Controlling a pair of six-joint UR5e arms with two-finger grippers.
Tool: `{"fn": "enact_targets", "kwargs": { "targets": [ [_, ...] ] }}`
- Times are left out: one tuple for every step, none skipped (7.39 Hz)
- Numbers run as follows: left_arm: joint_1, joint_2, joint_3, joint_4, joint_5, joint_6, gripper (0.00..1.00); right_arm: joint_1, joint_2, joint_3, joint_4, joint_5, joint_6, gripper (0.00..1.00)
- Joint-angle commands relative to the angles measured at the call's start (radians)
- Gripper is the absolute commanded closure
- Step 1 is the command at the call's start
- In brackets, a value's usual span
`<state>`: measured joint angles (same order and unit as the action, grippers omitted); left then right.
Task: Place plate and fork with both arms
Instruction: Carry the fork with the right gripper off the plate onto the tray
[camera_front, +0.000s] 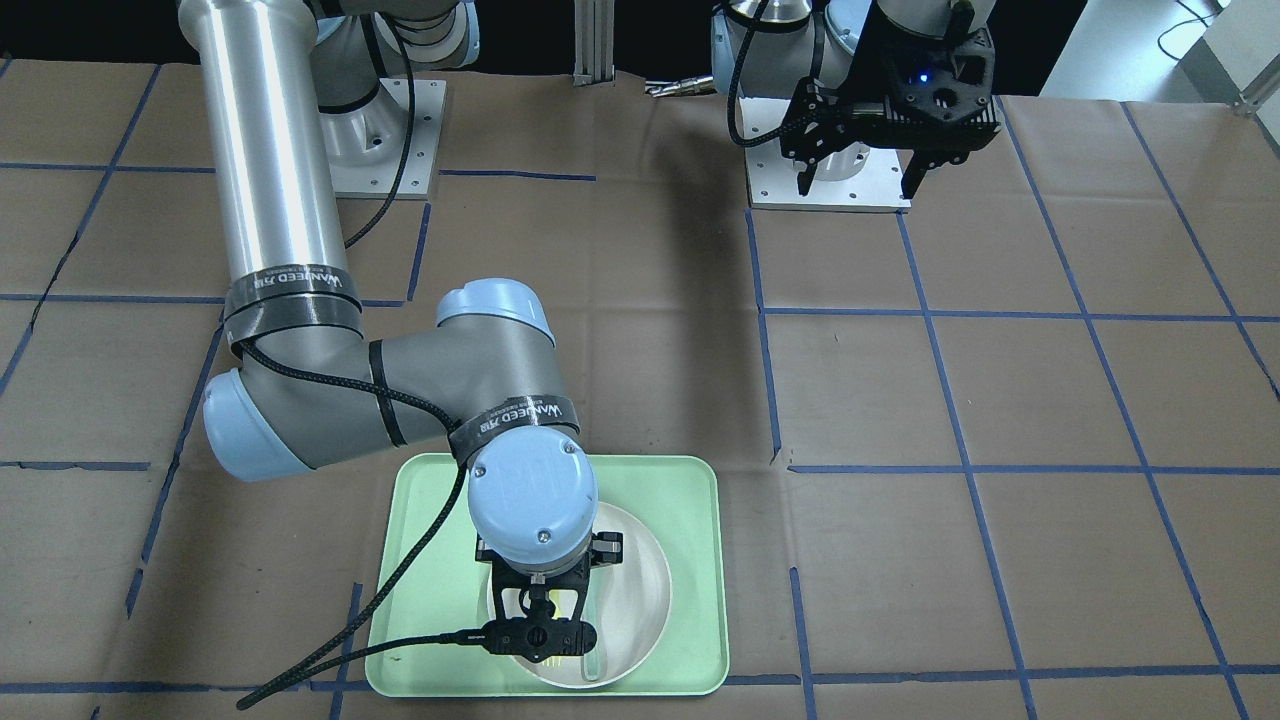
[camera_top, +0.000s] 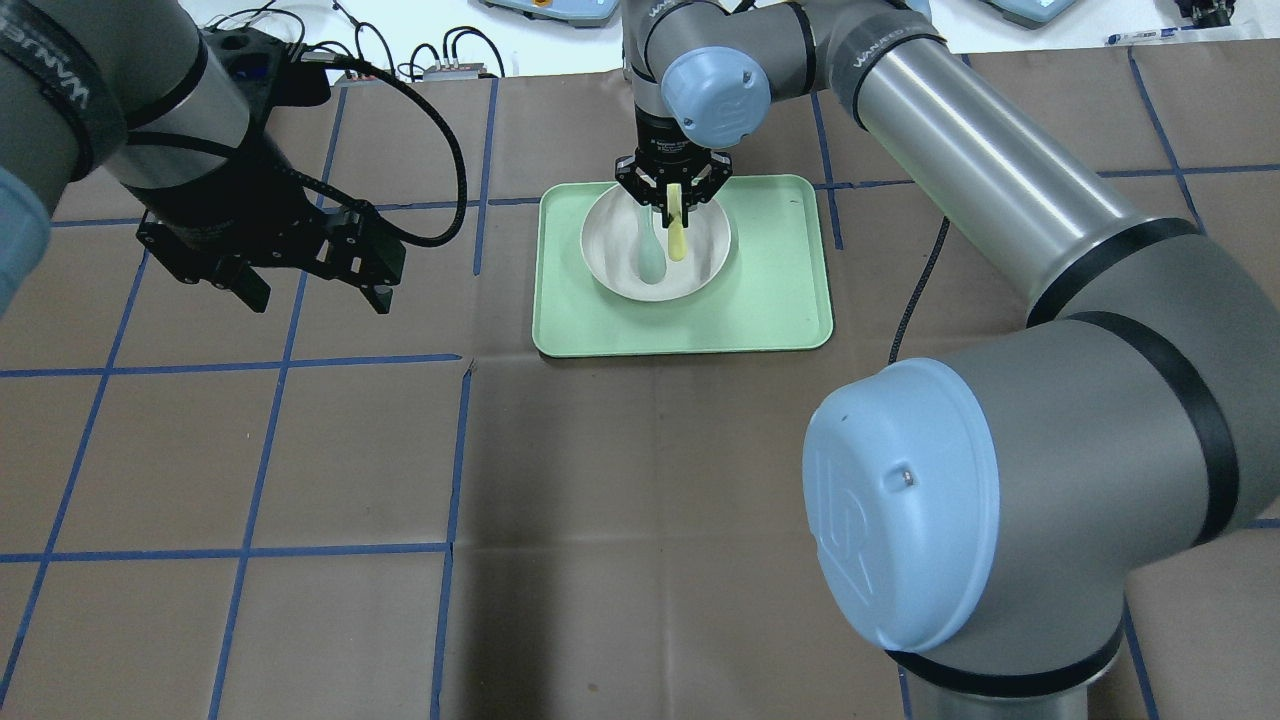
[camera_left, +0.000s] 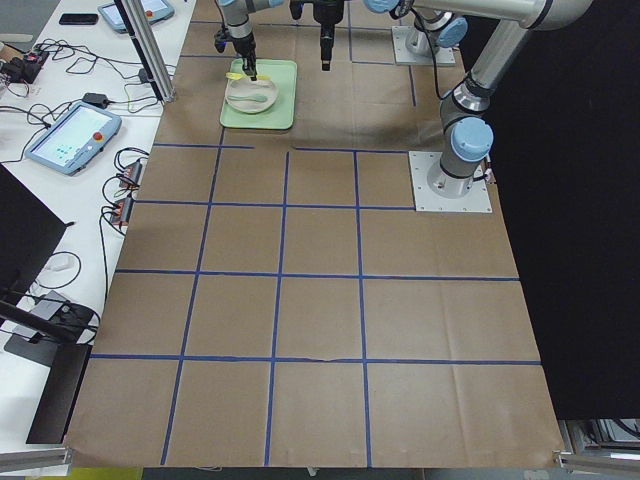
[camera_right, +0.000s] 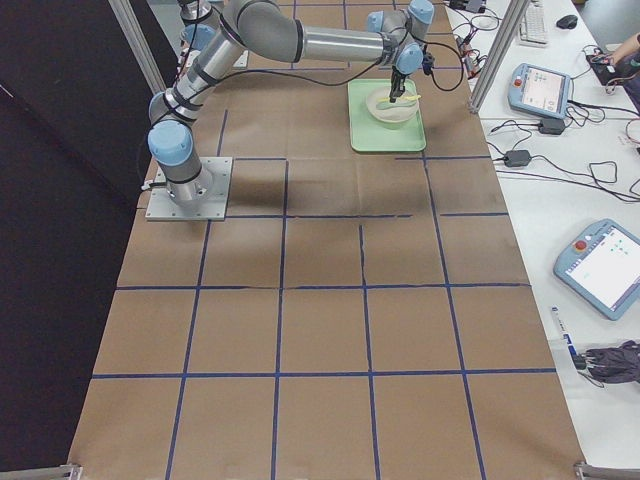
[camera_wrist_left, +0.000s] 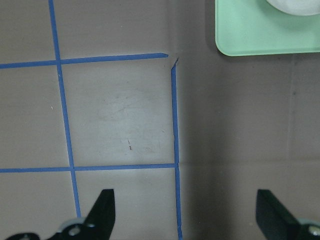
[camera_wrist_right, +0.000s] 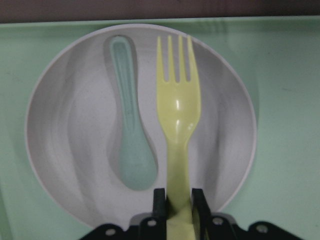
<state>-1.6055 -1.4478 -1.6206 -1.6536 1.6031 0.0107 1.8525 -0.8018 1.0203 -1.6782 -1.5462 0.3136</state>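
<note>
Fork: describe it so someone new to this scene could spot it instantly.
Find the mint-green tray; a round off-white plate sits on it. Over that plate, the fork is the pale yellow utensil with tines, handle pinched by the right gripper, beside a loose grey-green spoon.

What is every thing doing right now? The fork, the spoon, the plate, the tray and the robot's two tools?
fork: pinched at its handle by the right tool, tines out over the plate.
spoon: lying in the plate, untouched.
plate: right way up on the tray.
tray: flat on the table.
right tool: shut on the fork.
left tool: open, empty, above the table beside the tray.
</note>
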Motion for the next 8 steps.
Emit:
{"fn": "enact_targets", "kwargs": {
  "targets": [
    [0.001, -0.013, 0.001, 0.004, 0.000, 0.000, 0.00, -0.024, -0.060, 0.041, 0.040, -0.006, -0.001, 0.98],
    [0.001, -0.019, -0.001, 0.017, 0.000, 0.000, 0.00, -0.045, -0.079, 0.081, 0.037, -0.047, -0.005, 0.98],
    [0.001, -0.022, -0.001, 0.018, -0.002, 0.000, 0.00, -0.080, -0.101, 0.134, 0.016, -0.051, -0.020, 0.98],
    [0.001, -0.023, -0.001, 0.018, -0.003, 0.000, 0.00, -0.111, -0.124, 0.189, -0.012, -0.045, -0.024, 0.99],
    [-0.001, -0.022, -0.001, 0.018, -0.002, 0.002, 0.00, -0.130, -0.126, 0.260, -0.103, -0.045, -0.048, 0.99],
    [-0.001, -0.023, -0.001, 0.018, -0.003, 0.000, 0.00, -0.140, -0.125, 0.330, -0.217, -0.045, -0.074, 0.98],
    [-0.001, -0.022, -0.002, 0.018, -0.002, 0.002, 0.00, -0.142, -0.113, 0.380, -0.342, -0.048, -0.076, 0.98],
    [0.001, -0.020, -0.002, 0.018, -0.002, 0.002, 0.00, -0.144, -0.097, 0.397, -0.366, -0.046, -0.076, 0.98]
  ]
}}
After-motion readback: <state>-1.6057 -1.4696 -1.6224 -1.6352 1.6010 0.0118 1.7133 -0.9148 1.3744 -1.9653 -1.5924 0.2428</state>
